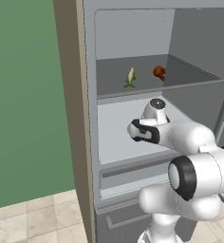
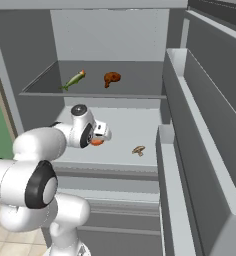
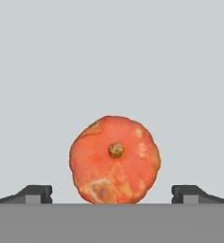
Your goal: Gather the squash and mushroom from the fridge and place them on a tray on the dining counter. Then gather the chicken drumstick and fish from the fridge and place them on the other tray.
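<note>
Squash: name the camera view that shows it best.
The hand view: the squash sits whole and centred, stem facing the camera, between the open end effector tips. The right base view shows an orange sliver under the hand; in the left base view the arm covers it.

Clear shelf [image 3: 112,57] around squash [image 3: 115,160]

You see an orange-red squash [image 3: 115,160] with pale blotches and a brown stem, lying on the pale grey shelf [image 2: 130,135] of the grey fridge [image 1: 133,28]; above it a greenish fish [image 2: 73,79] and a reddish-brown drumstick [image 2: 111,78].
</note>
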